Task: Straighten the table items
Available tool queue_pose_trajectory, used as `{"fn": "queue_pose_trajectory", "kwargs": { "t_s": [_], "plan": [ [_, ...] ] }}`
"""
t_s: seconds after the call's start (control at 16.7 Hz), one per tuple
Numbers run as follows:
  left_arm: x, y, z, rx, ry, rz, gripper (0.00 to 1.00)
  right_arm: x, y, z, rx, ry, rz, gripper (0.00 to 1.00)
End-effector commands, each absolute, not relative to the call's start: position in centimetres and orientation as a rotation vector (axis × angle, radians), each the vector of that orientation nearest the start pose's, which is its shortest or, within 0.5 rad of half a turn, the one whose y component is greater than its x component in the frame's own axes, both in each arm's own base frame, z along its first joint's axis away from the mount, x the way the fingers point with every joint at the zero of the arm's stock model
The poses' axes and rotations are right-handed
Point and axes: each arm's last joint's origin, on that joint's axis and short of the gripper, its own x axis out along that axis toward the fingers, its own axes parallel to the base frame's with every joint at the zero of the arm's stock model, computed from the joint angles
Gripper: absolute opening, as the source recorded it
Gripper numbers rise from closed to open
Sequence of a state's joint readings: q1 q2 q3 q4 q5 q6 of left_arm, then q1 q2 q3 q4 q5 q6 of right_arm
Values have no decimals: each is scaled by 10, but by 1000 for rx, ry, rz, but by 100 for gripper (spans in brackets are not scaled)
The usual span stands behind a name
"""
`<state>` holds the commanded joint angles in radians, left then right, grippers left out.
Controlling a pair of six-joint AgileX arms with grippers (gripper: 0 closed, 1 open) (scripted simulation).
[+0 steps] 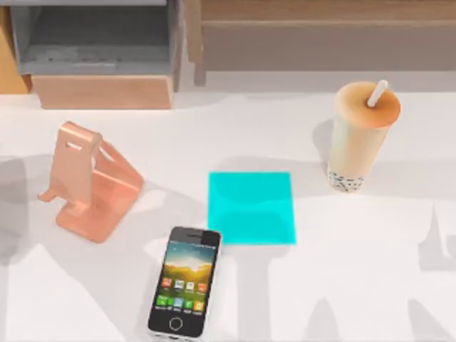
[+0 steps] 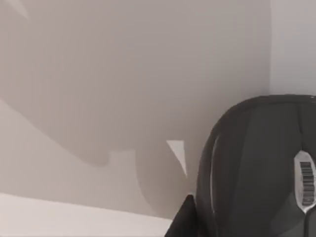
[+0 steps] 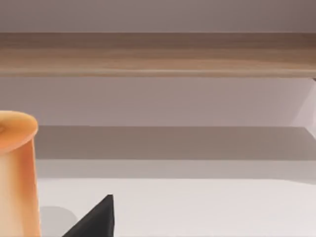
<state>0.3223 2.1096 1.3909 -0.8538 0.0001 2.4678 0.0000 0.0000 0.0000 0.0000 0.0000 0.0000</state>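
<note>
Four things lie on the white table (image 1: pixel 399 285) in the top view. A rose-pink phone stand (image 1: pixel 89 184) sits toward the left side, tilted on its angled base. A flat cyan pad (image 1: pixel 251 207) lies near the middle. The smartphone (image 1: pixel 185 281) lies face up at the near edge, its top corner just beside the pad's lower left corner, its colourful screen showing, its long axis leaning slightly to the right. The bubble-tea cup (image 1: pixel 358 134) stands upright toward the right rear, with a white straw (image 1: pixel 377 93) poking from its lid and dark pearls at its base. Wooden and grey shelving (image 1: pixel 100 53) runs along the far edge. Long grey shadows fall across the table at the left and right.

From the left wrist view, the camera looks low across the table (image 2: pixel 74 217). The black mouse (image 2: pixel 256 168) sits very close, its rounded back rising beside a dark finger tip (image 2: pixel 183 219) of the left gripper. Whether those jaws are released or clenched I cannot tell.

From the right wrist view, the camera points level toward the wooden shelf (image 3: pixel 158 54). The cup (image 3: pixel 17 173) stands close by on the table (image 3: pixel 222 207), near a dark finger tip (image 3: pixel 96 219) of the right gripper. Its jaw state I cannot tell either.
</note>
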Motion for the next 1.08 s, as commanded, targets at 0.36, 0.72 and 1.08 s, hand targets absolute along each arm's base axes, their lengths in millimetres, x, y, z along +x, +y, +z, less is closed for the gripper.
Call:
{"fn": "queue_pose_trajectory", "kwargs": {
  "t_s": [0.36, 0.72, 1.08],
  "plan": [
    [364, 125, 111, 1613, 888, -1615, 0, 106, -1, 160, 0, 0, 0, 100],
    [367, 125, 130, 1623, 882, -1615, 0, 106, -1, 160, 0, 0, 0, 100],
    [368, 126, 168, 1618, 884, -1619, 0, 106, -1, 160, 0, 0, 0, 100]
  ]
}}
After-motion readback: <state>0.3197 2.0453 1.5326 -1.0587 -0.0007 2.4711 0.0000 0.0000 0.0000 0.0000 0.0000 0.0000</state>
